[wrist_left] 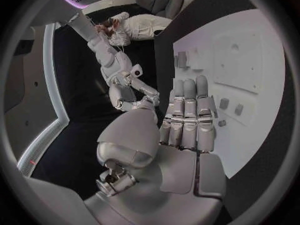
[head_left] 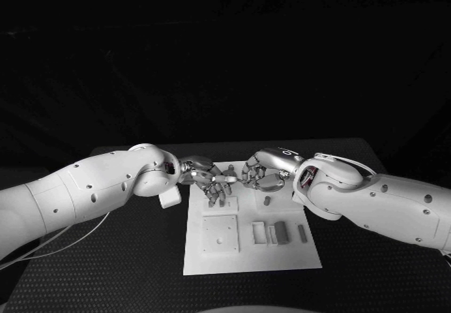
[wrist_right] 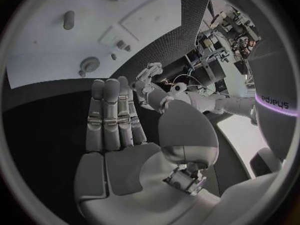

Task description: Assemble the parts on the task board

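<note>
The board (head_left: 246, 251) lies in the lower middle of the head frame, on the black table (head_left: 113, 267). Nearest the bottom edge, on the board's left half, sits a square plate (head_left: 220, 233) with a small round hole in it. Right of it lie 2 open frames and a thick cylinder close together, and further right a slim peg (head_left: 302, 233) lies on the board (their colour cannot be told).

Higher up, near the frame's centre, a small peg (head_left: 266, 201) stands on the board just below the right hand.

At the board's far end the 2 hands meet. The left hand (head_left: 208, 180) enters from the left, its fingers spread and pointing down over the board's upper left corner; its wrist view shows the fingers (wrist_left: 187, 115) straight, side by side, holding nothing. The right hand (head_left: 261, 173) enters from the right, fingers likewise extended and empty in its wrist view (wrist_right: 112, 117). Whether the 2 hands touch cannot be told.
</note>
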{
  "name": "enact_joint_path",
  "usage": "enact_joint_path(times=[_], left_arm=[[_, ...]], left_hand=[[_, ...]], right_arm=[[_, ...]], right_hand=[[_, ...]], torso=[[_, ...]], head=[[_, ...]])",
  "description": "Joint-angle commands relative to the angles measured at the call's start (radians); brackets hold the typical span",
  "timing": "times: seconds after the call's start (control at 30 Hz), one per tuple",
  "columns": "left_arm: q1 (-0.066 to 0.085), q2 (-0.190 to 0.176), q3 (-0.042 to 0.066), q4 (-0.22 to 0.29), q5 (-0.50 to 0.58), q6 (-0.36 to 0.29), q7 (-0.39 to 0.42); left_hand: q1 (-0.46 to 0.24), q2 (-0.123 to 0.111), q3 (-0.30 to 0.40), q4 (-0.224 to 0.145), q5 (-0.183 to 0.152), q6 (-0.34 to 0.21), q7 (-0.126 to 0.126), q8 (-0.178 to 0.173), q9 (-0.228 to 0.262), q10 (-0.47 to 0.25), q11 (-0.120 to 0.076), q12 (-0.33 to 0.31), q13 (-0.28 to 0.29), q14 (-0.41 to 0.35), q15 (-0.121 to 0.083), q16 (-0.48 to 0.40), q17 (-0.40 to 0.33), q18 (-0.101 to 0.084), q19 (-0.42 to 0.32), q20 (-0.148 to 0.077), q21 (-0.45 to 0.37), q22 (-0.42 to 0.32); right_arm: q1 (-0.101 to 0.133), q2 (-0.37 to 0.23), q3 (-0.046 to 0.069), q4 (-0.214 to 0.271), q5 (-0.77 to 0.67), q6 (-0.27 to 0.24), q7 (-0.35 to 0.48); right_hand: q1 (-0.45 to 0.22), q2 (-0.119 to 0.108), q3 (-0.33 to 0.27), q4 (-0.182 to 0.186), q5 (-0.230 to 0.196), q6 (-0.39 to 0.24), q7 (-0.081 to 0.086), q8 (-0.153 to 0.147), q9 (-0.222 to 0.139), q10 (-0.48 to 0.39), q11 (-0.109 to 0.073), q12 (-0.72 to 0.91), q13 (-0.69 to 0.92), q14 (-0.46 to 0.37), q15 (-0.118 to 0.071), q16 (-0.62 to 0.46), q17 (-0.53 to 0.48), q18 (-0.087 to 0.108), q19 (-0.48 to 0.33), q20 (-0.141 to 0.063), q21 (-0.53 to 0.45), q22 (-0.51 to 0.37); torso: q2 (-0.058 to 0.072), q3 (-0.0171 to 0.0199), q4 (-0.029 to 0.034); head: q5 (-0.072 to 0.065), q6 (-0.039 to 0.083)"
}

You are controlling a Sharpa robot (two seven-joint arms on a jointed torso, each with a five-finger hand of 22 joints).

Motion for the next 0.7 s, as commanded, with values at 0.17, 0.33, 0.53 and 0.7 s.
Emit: enact_joint_path(times=[0.17,0.33,0.53,0.7], left_arm=[[0.004,0.006,0.0,0.003,0.025,0.033,0.01],[0.006,0.005,0.0,0.002,0.045,0.028,0.008],[0.007,0.004,0.0,0.001,0.057,0.026,0.006],[0.008,0.006,-0.001,0.004,0.058,0.031,0.004]], left_hand=[[0.005,0.027,-0.003,0.003,0.005,-0.002,-0.003,-0.001,0.003,-0.006,-0.001,-0.006,0.006,-0.006,0.001,0.007,-0.004,0.007,0.01,-0.001,-0.009,0.003],[0.004,0.036,-0.003,0.003,0.005,-0.003,-0.003,-0.001,0.004,-0.006,0.0,-0.007,0.008,-0.007,0.001,0.008,-0.005,0.007,0.009,-0.001,-0.01,0.003],[-0.005,0.035,-0.01,0.004,0.005,-0.005,-0.002,-0.003,0.004,-0.008,0.0,-0.009,0.01,-0.009,0.002,0.009,-0.006,0.006,0.008,-0.001,-0.013,0.004],[0.028,0.033,0.002,0.001,0.006,-0.004,-0.003,-0.002,0.007,-0.008,0.0,-0.012,0.015,-0.01,0.001,0.012,-0.008,0.008,0.009,-0.002,-0.015,0.007]], right_arm=[[0.0,0.006,-0.001,0.007,0.003,0.028,0.017],[0.0,0.008,-0.003,0.008,0.003,0.034,0.019],[0.0,0.011,-0.004,0.014,0.003,0.037,0.022],[0.0,0.012,-0.005,0.016,0.003,0.037,0.022]], right_hand=[[0.003,0.011,0.005,0.001,0.004,0.003,-0.001,0.007,0.005,0.0,0.002,-0.004,0.002,-0.004,-0.002,0.004,-0.001,0.006,0.001,-0.002,0.004,0.022],[0.002,0.012,0.005,0.001,0.004,0.002,-0.001,0.007,0.006,-0.001,0.002,-0.004,0.002,-0.004,-0.002,0.004,-0.001,0.006,0.001,-0.002,0.004,0.022],[0.002,0.012,0.005,0.001,0.004,0.002,0.0,0.006,0.006,-0.001,0.002,-0.005,0.002,-0.004,-0.002,0.005,-0.001,0.006,0.001,-0.002,0.004,0.022],[0.002,0.012,0.006,0.001,0.004,0.002,0.0,0.006,0.006,-0.001,0.002,-0.005,0.002,-0.004,-0.002,0.005,-0.002,0.006,0.001,-0.002,0.004,0.022]], torso=[[0.0,-0.0009,-0.0004],[0.0,-0.0008,-0.0006],[0.0,-0.0007,0.0005],[0.0,-0.0012,0.0008]], head=[[-0.001,-0.003],[-0.001,-0.003],[-0.002,-0.006],[-0.002,-0.007]])
